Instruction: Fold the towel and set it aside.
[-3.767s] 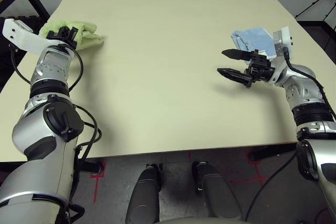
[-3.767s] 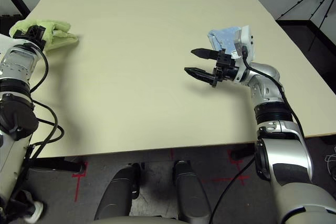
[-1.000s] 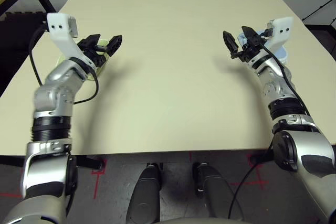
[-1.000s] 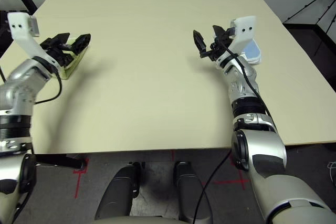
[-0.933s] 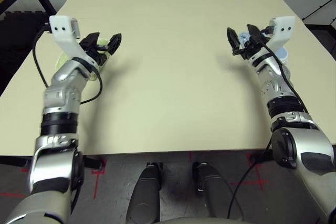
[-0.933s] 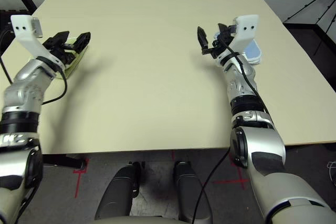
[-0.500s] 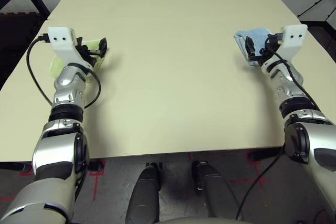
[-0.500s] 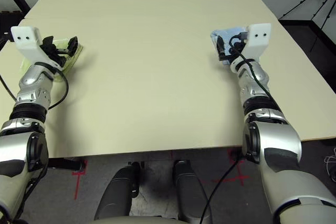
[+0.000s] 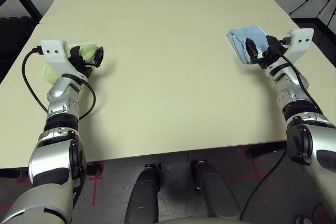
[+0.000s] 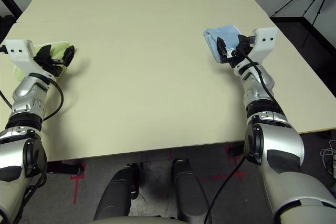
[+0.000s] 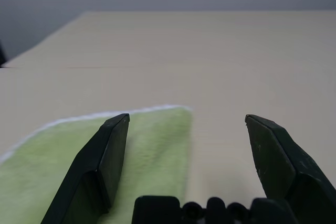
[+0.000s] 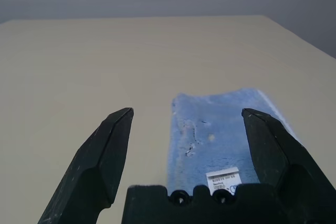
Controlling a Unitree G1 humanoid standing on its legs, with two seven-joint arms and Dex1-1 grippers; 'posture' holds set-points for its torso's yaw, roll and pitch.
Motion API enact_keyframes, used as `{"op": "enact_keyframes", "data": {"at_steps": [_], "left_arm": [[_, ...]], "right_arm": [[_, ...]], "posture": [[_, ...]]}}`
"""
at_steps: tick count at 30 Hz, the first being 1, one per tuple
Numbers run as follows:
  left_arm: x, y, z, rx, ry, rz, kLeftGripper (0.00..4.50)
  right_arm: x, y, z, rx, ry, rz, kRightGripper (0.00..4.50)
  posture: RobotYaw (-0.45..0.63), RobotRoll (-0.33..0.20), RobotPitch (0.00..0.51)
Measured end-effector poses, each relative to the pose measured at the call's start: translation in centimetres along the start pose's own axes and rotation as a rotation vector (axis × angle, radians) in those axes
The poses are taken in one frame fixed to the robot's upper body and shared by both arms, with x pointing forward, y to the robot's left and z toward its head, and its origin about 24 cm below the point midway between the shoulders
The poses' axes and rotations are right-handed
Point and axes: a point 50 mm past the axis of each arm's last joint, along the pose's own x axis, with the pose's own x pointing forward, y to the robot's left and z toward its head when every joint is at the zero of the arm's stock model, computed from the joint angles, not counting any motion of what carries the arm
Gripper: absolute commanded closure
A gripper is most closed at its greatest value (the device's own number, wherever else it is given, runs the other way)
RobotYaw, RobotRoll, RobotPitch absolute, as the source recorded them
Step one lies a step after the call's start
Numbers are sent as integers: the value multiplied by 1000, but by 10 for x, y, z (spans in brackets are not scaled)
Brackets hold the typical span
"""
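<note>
Towel (image 9: pixel 63 62) lies folded at the table's (image 9: pixel 168 77) left edge, under and beside the left gripper (image 11: pixel 186 145). Over the past second the right arm has moved outward from the table's middle. Left gripper now spread wide above the towel, pinching nothing. Right gripper (image 12: pixel 184 145) equally spread over the blue cloth (image 9: pixel 245 41) near the table's right edge. Reading: towel folded and set aside; task looks essentially complete.
</note>
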Motion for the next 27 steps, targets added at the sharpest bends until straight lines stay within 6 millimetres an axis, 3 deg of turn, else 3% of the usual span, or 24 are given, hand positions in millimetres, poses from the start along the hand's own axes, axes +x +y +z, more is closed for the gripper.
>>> {"op": "enact_keyframes", "data": {"at_steps": [7, 27], "left_arm": [[-1, 7, 3, 17, -29, 89, 18], [-10, 6, -7, 33, 2, -12, 18]], "right_arm": [[0, -2, -1, -2, 3, -57, 0], [2, 7, -5, -14, 22, -13, 0]], "posture": [[-35, 0, 128], [-34, 0, 127]]}}
